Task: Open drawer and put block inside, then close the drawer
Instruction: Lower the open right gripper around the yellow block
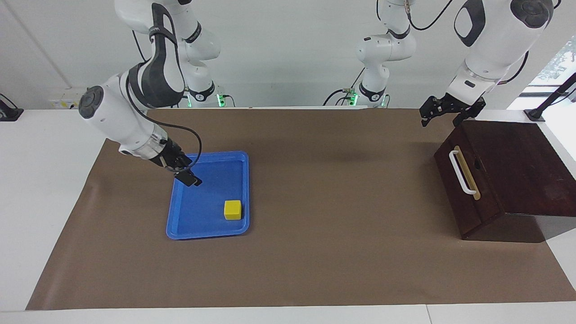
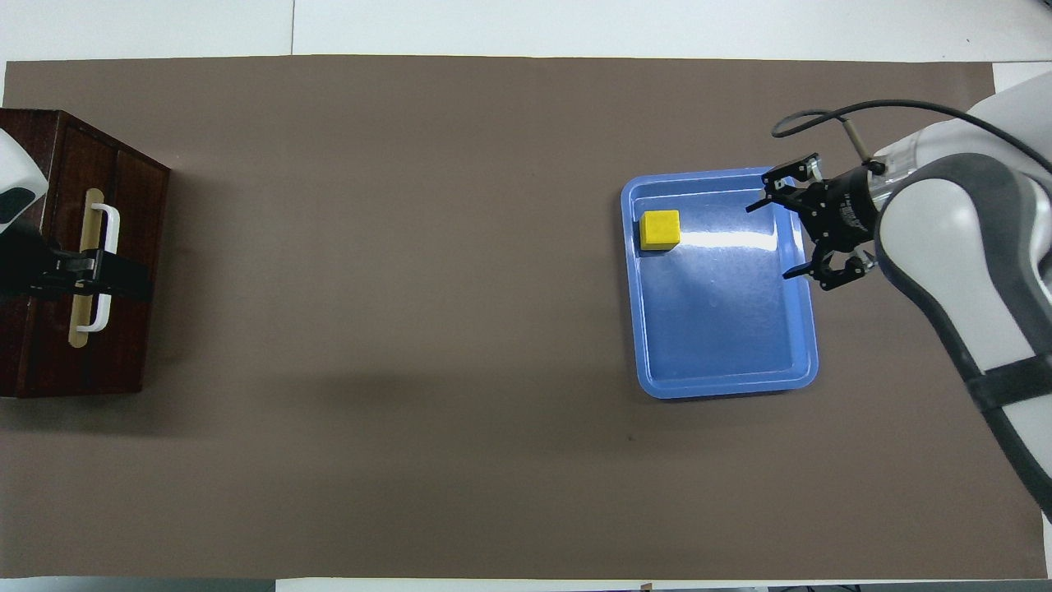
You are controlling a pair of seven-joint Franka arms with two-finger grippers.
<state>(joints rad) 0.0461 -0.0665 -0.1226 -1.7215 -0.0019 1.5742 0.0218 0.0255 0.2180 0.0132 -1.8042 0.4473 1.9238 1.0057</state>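
Hovering spread-fingered over the blue tray [image 2: 809, 329], my right gripper [image 2: 777, 238] sits at the block's [image 2: 660, 229] three o'clock overhead. Both views show my left gripper [image 1: 440, 116], likewise unclenched, clear above the shut drawer [image 1: 468, 189], waiting.

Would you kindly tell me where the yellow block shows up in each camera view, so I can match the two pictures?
Facing view: the block sits low in the picture, left of centre.
Overhead view: the block sits upper right of centre.
Shared landmark: in both it lies in the blue tray, in the corner farthest from the robots, toward the drawer.
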